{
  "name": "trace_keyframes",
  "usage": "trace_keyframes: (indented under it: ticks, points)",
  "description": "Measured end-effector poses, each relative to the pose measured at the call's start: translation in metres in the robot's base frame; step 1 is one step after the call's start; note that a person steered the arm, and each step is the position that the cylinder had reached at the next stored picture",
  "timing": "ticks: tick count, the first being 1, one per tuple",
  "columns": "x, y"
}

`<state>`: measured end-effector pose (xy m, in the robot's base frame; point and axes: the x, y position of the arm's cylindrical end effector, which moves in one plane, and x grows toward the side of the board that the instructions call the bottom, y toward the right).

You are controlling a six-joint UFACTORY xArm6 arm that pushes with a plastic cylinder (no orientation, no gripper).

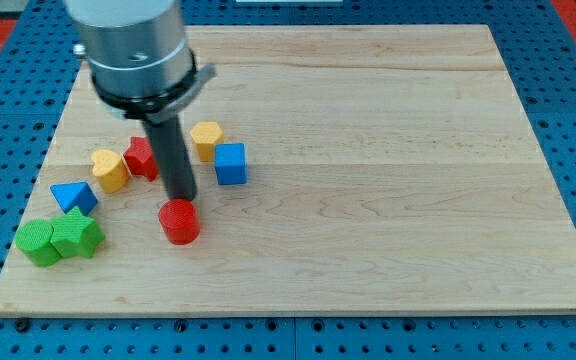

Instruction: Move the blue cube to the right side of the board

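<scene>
The blue cube (231, 164) sits on the wooden board (388, 200) left of centre. My tip (181, 199) is down and to the left of the cube, with a gap between them. It stands just above the red cylinder (179, 221) and seems to touch its top edge. A yellow hexagonal block (206, 139) lies just up-left of the cube.
A red block (141, 158), partly hidden by the rod, and a yellow heart-like block (110, 170) lie left of the rod. A blue triangle (73, 196) and two green blocks (36, 243) (76, 234) sit near the board's lower left edge.
</scene>
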<state>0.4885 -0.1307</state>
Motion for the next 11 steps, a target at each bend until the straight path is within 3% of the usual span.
trace_keyframes:
  ticks: [2, 3, 5, 11]
  points:
    - [-0.014, -0.053]
    - [-0.02, -0.045]
    - [-0.039, 0.069]
    - [-0.06, 0.091]
